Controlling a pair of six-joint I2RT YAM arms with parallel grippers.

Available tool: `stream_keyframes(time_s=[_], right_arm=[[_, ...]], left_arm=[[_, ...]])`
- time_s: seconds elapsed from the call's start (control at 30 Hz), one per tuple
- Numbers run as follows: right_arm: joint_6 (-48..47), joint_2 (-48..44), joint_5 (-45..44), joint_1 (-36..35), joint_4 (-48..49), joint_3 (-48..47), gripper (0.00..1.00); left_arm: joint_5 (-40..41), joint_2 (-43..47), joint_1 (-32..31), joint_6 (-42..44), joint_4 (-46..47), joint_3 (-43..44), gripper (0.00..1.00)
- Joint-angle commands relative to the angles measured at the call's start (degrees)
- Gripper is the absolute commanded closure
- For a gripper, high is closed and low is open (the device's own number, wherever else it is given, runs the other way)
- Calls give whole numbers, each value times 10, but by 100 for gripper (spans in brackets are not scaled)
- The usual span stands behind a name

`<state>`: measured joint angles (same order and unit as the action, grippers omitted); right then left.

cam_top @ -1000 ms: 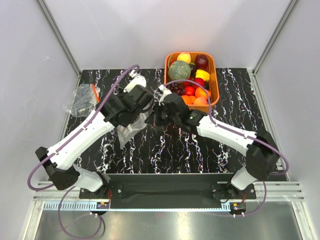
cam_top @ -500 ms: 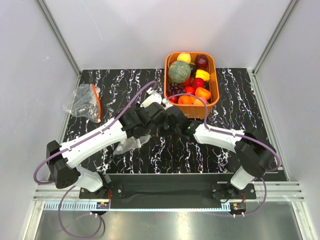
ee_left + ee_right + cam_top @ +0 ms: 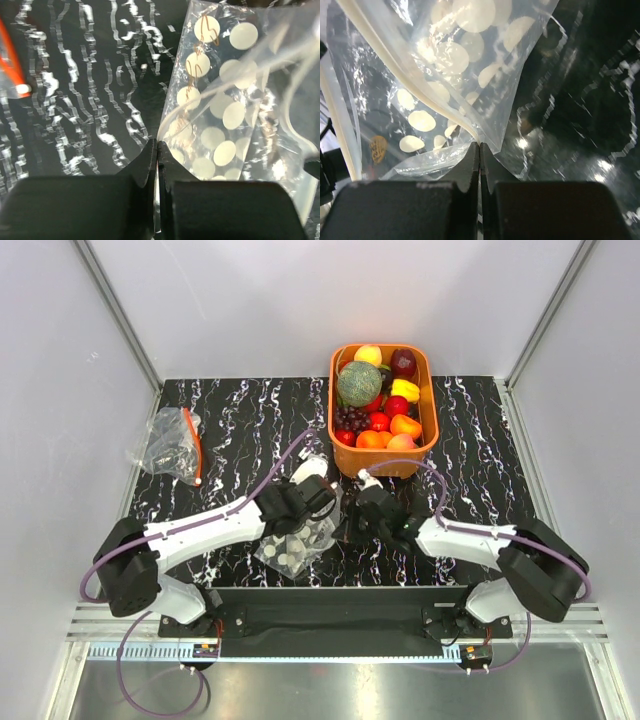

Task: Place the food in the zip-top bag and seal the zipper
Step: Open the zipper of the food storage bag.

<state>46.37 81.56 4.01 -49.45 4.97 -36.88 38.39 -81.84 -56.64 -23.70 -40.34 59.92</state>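
Observation:
The zip-top bag (image 3: pixel 296 548), clear with white dots, hangs crumpled between my two grippers near the table's front edge. My left gripper (image 3: pixel 322 512) is shut on one edge of the bag (image 3: pixel 225 115), with film pinched between its tips (image 3: pixel 158 145). My right gripper (image 3: pixel 479 145) is shut on the opposite edge, right where the pale zipper (image 3: pixel 395 56) strip ends. In the top view, the right gripper (image 3: pixel 352 527) sits just right of the left one. The food lies in the orange basket (image 3: pixel 432 400): green melon (image 3: pixel 358 382), orange fruit (image 3: pixel 372 439), peach fruit (image 3: pixel 401 443).
The basket stands at the back, right of the middle, and also holds several other toy fruits. A second crumpled clear bag with an orange strip (image 3: pixel 172 445) lies at the far left. Grey walls close in the black marbled table (image 3: pixel 480 460) on three sides.
Both arms have drawn back from the table's middle toward the near edge, carrying the dotted bag with them. Both grippers stayed shut on it.

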Motion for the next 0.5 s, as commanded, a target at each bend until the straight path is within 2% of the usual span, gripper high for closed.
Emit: stream_keyframes(time_s=[0.0, 0.1, 0.17, 0.2, 0.23, 0.27, 0.33, 0.43, 0.47], right_arm=[[8, -54, -37, -1, 12, 16, 100], [0, -75, -51, -1, -10, 22, 100], [-2, -82, -56, -2, -17, 23, 100], [-4, -83, -57, -1, -17, 23, 100], [-5, -86, -59, -2, -19, 24, 100], [-5, -86, -61, -1, -24, 24, 100], [-7, -93, -66, -1, -26, 30, 100], [-8, -111, -74, 0, -29, 44, 100], [-10, -118, -76, 0, -36, 47, 100]], left_arm=[[-32, 31, -3, -18, 92, -14, 100], [-102, 57, -3, -6, 136, -27, 100], [-189, 78, -3, 15, 159, -36, 100], [-212, 85, -3, 16, 167, -38, 93], [-233, 103, -3, 18, 183, -48, 62], [-267, 113, -3, 18, 190, -53, 46], [-280, 137, -3, 13, 204, -67, 20], [-267, 192, 0, -6, 196, -89, 11], [-264, 197, 1, -10, 186, -89, 10]])
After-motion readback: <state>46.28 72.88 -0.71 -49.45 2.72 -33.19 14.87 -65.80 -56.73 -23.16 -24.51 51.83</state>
